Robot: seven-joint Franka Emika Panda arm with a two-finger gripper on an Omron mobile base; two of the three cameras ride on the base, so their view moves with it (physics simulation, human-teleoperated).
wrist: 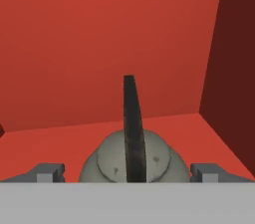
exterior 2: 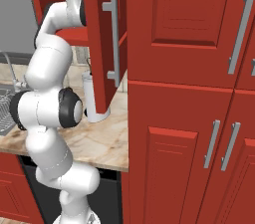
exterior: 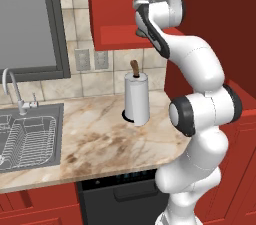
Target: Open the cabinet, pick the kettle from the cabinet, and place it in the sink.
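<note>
Inside the cabinet (wrist: 99, 44), the spread hand (wrist: 127, 172) straddles the kettle (wrist: 107, 161); rigid, probably light, best gripped by its arched handle (wrist: 132, 128).

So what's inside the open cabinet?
The kettle sits on the cabinet shelf, between the open gripper fingertips. Its base is cut off at the frame's bottom.

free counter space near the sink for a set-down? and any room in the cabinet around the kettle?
Bare marble counter between the sink and the paper-towel roll. Sink's rack section is wire-filled. In the cabinet, shelf floor is bare either side of the kettle; open end effector straddles it, right wall close.
</note>
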